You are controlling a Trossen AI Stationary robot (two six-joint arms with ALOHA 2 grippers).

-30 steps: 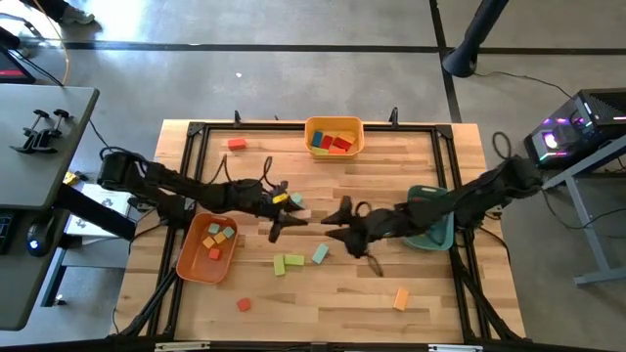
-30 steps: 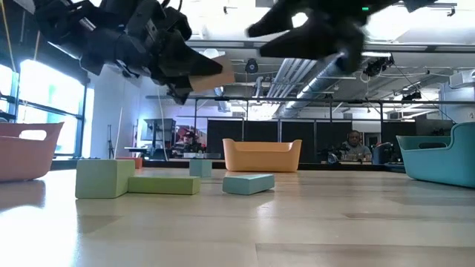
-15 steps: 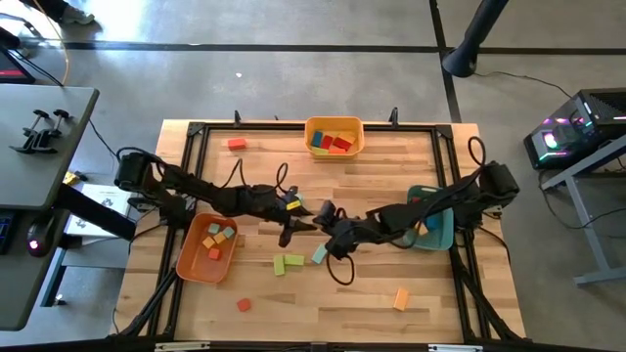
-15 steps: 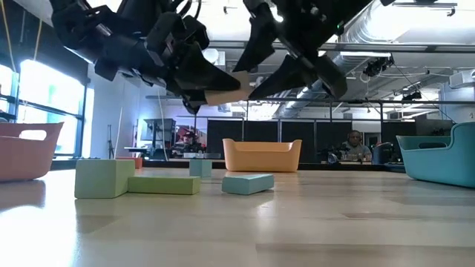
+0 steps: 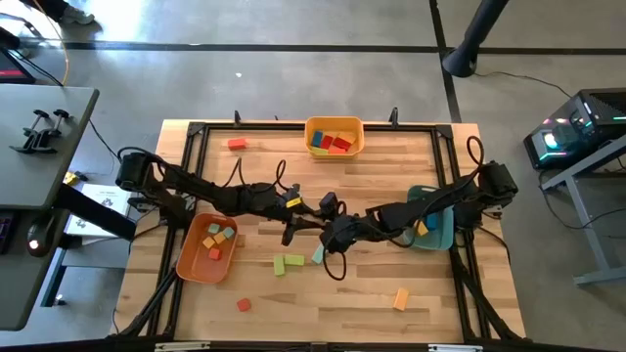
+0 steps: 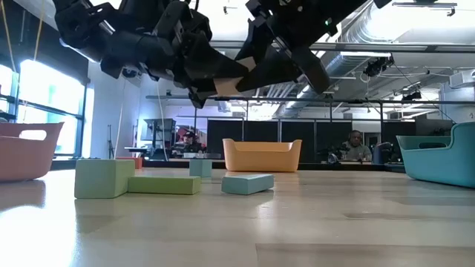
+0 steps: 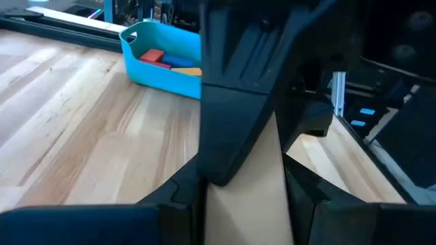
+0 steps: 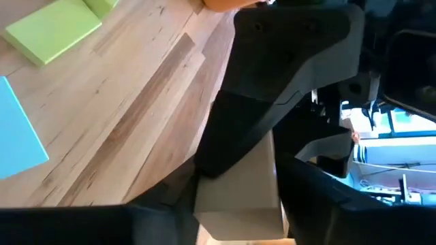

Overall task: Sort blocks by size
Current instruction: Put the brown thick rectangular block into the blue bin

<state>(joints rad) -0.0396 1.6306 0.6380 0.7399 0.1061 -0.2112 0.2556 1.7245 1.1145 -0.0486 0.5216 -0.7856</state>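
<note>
Two arms meet over the middle of the table (image 5: 430, 293), well above the wood. Around them sit three trays: orange (image 5: 182, 264) near my left side, teal (image 5: 445, 238) under my right arm, yellow (image 5: 335, 123) at the far edge. All three already have blocks in them.

My left gripper (image 5: 291, 229) holds a pale block (image 6: 228, 84) in the air, its fingers narrow and pressed on two flat sides. My right gripper (image 5: 327, 231) is nose to nose with it and straddles the same block. Both wrist views show the pale faces between dark fingers. Whether the right side presses yet, I cannot tell. I judge this to be a hand-over, left to right.

The block looks like painted wood: light, stiff, nothing to crush. Smooth paint may slide, so I want flat pads on opposite faces, not on edges or corners. It is short, with little room for two grippers, so each should take its own end or its own pair of faces. One side should let go only once the other is firm.

Loose on the table below lie two green blocks (image 5: 287, 262) touching, a teal block (image 5: 319, 254) just beside them, an orange block (image 5: 400, 298) and a red block (image 5: 244, 305) nearer the front, and another red-orange block (image 5: 236, 144) far off.
</note>
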